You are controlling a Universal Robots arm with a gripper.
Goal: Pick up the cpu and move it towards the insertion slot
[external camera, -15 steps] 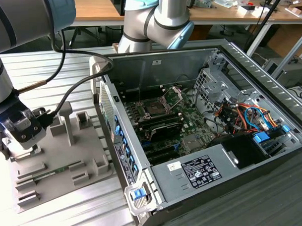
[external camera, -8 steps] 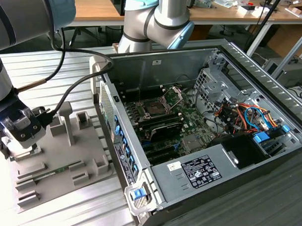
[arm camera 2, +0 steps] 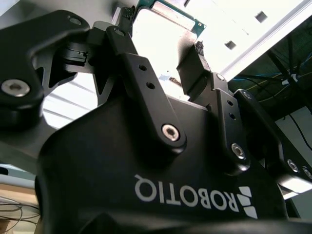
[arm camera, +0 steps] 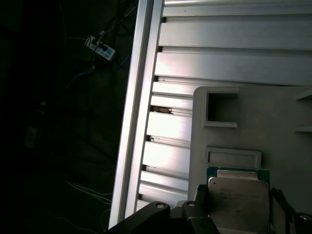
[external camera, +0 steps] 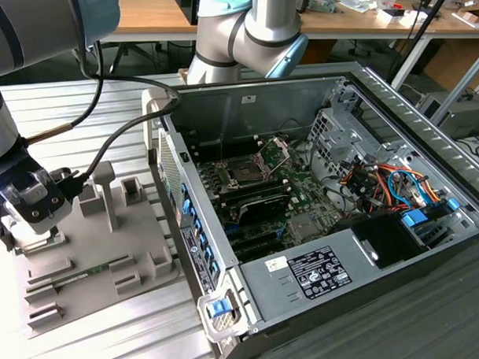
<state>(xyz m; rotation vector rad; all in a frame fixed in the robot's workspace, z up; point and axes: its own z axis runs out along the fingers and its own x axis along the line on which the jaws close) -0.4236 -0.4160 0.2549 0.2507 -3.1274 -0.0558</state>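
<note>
Gripping looks done: your pincer (arm camera: 239, 191) sits narrow, a finger pressed to each of two opposite edges of the cpu (arm camera: 239, 204). The chip is at the grey fixture plate (external camera: 93, 259), on the exterior view's left; you cannot tell whether it is clear of the plate. The carry is not yet made. The insertion slot (external camera: 245, 171) lies well apart, inside the open computer case (external camera: 306, 281), with its bracket (external camera: 279, 150) hinged up. The worktop (arm camera: 219, 63) is ribbed aluminium, brightly lit. Wooden benches (external camera: 151, 17) with clutter stand behind. A power strip (arm camera: 100, 47) lies on the dark floor beside the worktop.
</note>
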